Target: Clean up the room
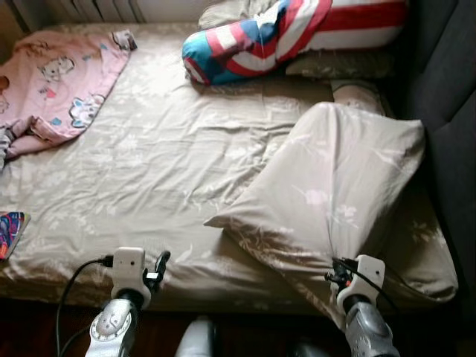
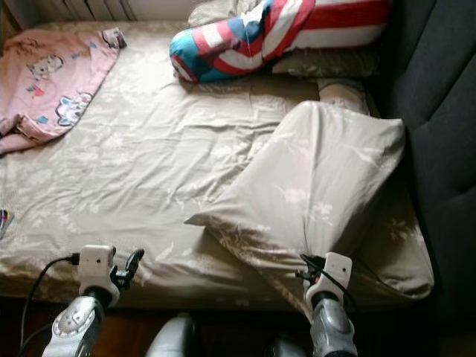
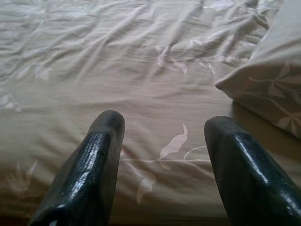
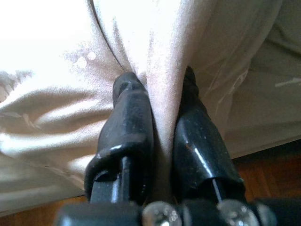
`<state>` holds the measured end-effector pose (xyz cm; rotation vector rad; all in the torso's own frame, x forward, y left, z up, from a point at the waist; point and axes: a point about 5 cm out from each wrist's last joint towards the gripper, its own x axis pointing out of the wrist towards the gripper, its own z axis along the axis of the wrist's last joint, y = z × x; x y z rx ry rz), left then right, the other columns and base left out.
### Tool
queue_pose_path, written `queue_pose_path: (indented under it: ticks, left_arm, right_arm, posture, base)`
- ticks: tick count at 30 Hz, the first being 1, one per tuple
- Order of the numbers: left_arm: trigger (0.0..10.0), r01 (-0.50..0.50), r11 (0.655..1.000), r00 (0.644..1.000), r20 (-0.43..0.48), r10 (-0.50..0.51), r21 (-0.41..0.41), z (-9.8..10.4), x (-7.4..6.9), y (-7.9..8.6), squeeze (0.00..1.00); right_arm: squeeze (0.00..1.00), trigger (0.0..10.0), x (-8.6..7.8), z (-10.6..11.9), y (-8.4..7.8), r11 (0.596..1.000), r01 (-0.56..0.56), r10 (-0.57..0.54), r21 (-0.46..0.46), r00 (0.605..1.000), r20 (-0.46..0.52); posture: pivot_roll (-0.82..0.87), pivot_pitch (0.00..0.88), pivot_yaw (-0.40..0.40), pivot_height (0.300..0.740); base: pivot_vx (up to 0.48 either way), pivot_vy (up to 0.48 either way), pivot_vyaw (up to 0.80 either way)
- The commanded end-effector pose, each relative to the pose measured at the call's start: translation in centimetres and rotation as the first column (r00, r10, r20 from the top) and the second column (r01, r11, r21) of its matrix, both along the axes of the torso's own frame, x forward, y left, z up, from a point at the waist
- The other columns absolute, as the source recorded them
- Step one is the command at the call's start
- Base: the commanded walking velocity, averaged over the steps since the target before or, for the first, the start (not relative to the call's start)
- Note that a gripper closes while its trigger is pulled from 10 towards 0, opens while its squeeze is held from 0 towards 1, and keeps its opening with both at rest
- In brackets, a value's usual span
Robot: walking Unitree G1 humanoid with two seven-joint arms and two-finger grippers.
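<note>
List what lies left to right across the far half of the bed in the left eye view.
pink blanket → bare beige sheet → striped red, white and blue pillow → dark headboard

— Can you read anything from where you stand: a label, a brand, a number?

— No, nothing I can read. The pink cartoon-printed blanket (image 1: pixel 63 74) at my left carries only drawn animal figures, no letters I can make out. The red, white and blue striped pillow (image 1: pixel 260 37) shows bands of colour and no words. The beige leaf-patterned pillow (image 1: pixel 335 186) and the beige leaf-patterned bed sheet (image 1: pixel 149 171) bear only their print.
</note>
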<state>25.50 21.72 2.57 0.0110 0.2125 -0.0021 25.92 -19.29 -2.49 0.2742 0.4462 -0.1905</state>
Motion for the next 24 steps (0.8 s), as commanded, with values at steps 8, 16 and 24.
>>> queue_pose_path:
  ticks: [8, 16, 24]
  left_arm:
    - [10.0, -0.060, 0.998, 0.996, -0.073, 0.058, -0.022, -1.8, -0.7, 1.1, 0.00]
    - [10.0, -0.085, 0.996, 0.981, -0.177, 0.078, -0.031, -4.2, -2.3, 1.4, 0.00]
    - [10.0, -0.085, 0.996, 0.966, -0.249, 0.075, -0.030, -5.7, -3.7, 1.2, 0.00]
  right_arm:
    - [0.00, 10.0, -1.0, -0.8, -0.2, 0.999, -0.032, 0.031, -0.021, 0.999, -0.041]
    - [0.00, 10.0, -1.6, -1.1, -0.3, 0.998, -0.053, 0.051, -0.039, 0.998, -0.042]
    - [0.00, 10.0, -2.1, -1.4, -0.2, 0.999, -0.021, 0.019, -0.042, 0.998, -0.056]
  posture:
    - [0.08, 0.094, -0.007, 0.740]
    - [0.06, 0.073, -0.012, 0.740]
    - [0.06, 0.058, -0.010, 0.740]
  base:
    - [0.000, 0.000, 0.00]
    - [0.000, 0.000, 0.00]
    - [0.000, 0.000, 0.00]
